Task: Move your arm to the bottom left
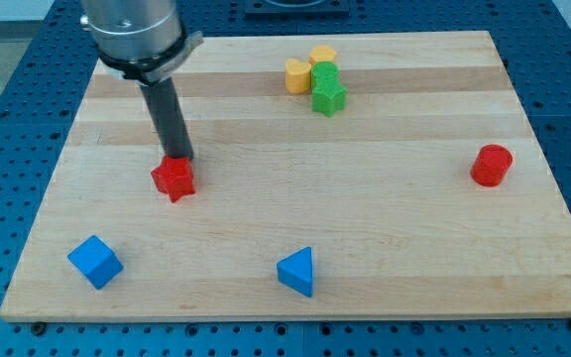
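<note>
My tip (181, 159) sits at the back edge of the red star block (173, 178), touching it or just short of it, in the bench's (385, 238) left half. Heading toward seven o'clock risks shoving that star along, and the blue cube (95, 262) waits near the corner beyond it; skirting both seems wise. The rod stands nearly upright, its long axis running twelve to six, leaning slightly toward eleven at its upper end. There are no fingers here, so nothing opens, closes or grips.

My tip (181, 159) touches the top edge of the red star (173, 178). From that star: blue cube (95, 262) bottom-left, blue triangular block (296, 272) bottom-right, red cylinder (491, 165) far right. Well up-right is a tight cluster: two yellow blocks (297, 75) (323, 56), green block (325, 73), green star (328, 97).
</note>
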Action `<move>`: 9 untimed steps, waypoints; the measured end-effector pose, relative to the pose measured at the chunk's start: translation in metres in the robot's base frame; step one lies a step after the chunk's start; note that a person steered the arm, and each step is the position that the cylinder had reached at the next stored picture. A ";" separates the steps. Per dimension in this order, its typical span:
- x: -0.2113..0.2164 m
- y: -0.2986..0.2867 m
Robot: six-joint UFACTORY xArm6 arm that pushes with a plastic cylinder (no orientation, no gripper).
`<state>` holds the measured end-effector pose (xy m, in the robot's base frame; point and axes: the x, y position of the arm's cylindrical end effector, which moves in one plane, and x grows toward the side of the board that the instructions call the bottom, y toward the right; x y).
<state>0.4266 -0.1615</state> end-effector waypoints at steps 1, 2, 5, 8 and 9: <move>-0.003 -0.063; 0.008 -0.116; 0.056 -0.143; 0.101 -0.136; 0.124 -0.130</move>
<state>0.5502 -0.2912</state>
